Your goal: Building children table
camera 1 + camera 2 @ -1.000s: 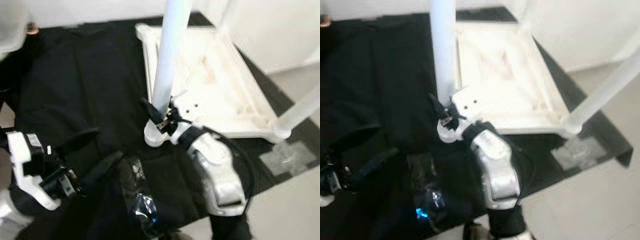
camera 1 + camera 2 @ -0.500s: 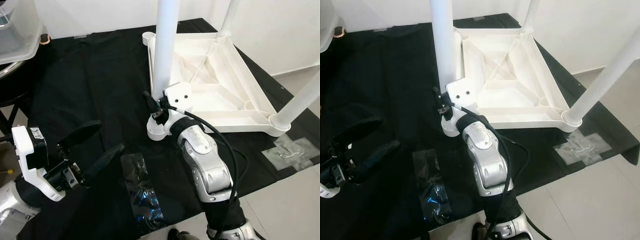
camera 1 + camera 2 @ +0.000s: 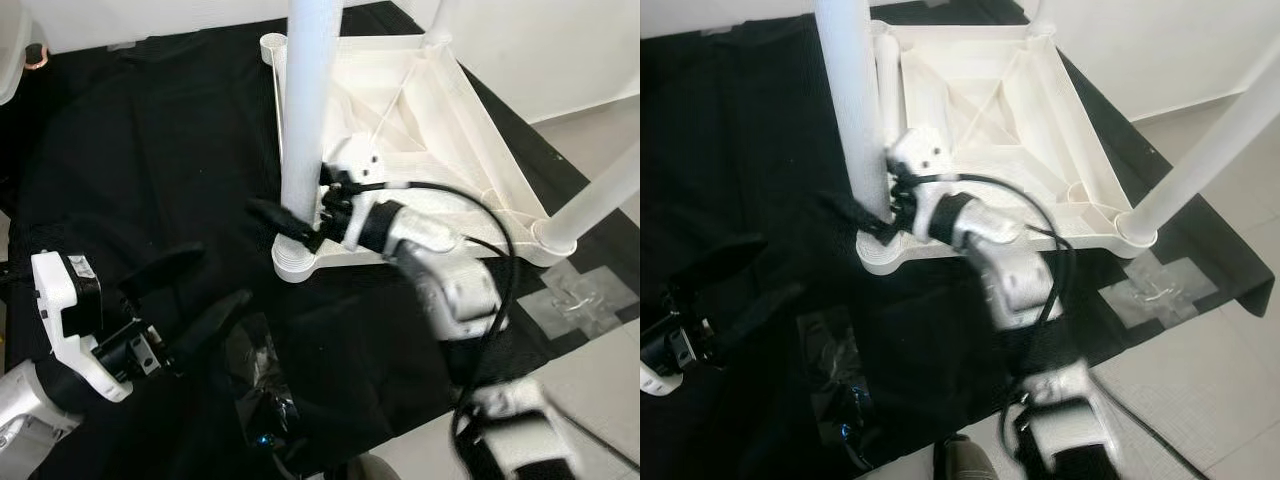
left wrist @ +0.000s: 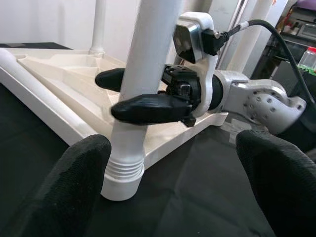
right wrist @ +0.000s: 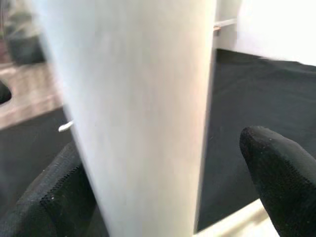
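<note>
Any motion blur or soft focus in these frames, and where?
Both eye views: the right arm smears toward its lower end, while the tabletop stays fairly crisp. Left wrist view: sharp on the right claw around the table leg. Right wrist view: that leg is soft.
</note>
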{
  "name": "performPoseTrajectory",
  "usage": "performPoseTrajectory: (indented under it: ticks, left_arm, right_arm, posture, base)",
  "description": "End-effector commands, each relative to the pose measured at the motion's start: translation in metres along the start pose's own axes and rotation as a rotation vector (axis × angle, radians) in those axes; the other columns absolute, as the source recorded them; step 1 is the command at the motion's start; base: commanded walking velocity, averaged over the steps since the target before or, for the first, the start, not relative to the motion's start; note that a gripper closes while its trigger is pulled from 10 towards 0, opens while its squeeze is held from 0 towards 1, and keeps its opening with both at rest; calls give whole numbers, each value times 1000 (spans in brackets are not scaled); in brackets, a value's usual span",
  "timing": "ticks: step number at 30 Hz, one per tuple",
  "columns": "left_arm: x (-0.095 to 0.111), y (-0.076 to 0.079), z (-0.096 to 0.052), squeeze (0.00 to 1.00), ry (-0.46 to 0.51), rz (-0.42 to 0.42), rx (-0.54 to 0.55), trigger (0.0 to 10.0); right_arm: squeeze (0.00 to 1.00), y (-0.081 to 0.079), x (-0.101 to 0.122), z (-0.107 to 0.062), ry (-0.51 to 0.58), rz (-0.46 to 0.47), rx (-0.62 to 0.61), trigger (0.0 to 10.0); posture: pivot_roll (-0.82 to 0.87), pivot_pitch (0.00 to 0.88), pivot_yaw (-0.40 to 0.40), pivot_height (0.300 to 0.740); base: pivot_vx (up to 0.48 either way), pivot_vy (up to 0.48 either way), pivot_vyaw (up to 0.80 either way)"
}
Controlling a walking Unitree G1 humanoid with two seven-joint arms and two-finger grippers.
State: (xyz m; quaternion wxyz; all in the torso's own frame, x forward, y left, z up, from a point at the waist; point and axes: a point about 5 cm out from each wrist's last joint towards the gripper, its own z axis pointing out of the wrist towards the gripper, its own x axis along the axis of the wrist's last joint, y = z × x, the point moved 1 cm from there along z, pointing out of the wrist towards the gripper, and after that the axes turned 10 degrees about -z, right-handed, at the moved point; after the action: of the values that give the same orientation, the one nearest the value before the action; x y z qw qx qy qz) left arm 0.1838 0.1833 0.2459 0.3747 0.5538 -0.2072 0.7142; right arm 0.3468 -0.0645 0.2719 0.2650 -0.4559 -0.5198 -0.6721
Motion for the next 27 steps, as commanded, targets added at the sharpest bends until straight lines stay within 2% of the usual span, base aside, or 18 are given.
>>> performPoseTrajectory:
  ticks: [1, 4, 9, 10, 11, 12, 21, 27]
  left_arm:
    - [-1, 5, -2, 0, -3, -3, -5, 10000]
    - [-1, 5, -4, 0, -9, -1, 3, 10000]
    - [3, 1, -12, 0, -17, 19, 45, 10000]
    - [4, 1, -13, 0, -18, 23, 51, 10000]
    - [4, 1, -13, 0, -18, 23, 51, 10000]
    - [5, 1, -15, 0, -21, 30, 58, 10000]
    - [8, 2, -18, 0, -24, 42, 62, 10000]
    - [7, 1, -18, 0, -24, 46, 60, 10000]
  right_arm:
    - [0, 2, 1, -1, 14, -24, 63, 10000]
    - [0, 11, 3, -3, 21, -28, 99, 10000]
    - [0, 27, 15, -4, 78, -2, 227, 10000]
    - [0, 29, 17, -3, 88, -6, 254, 8627]
    - [0, 29, 17, -3, 88, -6, 254, 8627]
    - [0, 33, 21, -2, 105, -5, 292, 0]
    - [0, 37, 21, -8, 96, -9, 372, 0]
    - [0, 36, 15, -13, 102, 17, 378, 0]
  posture:
    - [134, 307, -86, 740]
    - [138, 312, -88, 740]
    - [151, 326, -92, 740]
    - [155, 331, -92, 740]
    - [155, 331, -92, 740]
    - [158, 335, -96, 740]
    - [162, 335, -99, 740]
    - [148, 321, -101, 740]
  base:
    - [0, 0, 0]
    - [0, 0, 0]
    - [0, 0, 0]
    - [0, 0, 0]
    - [0, 0, 0]
    - [0, 0, 0]
    - [0, 0, 0]
    - [0, 0, 0]
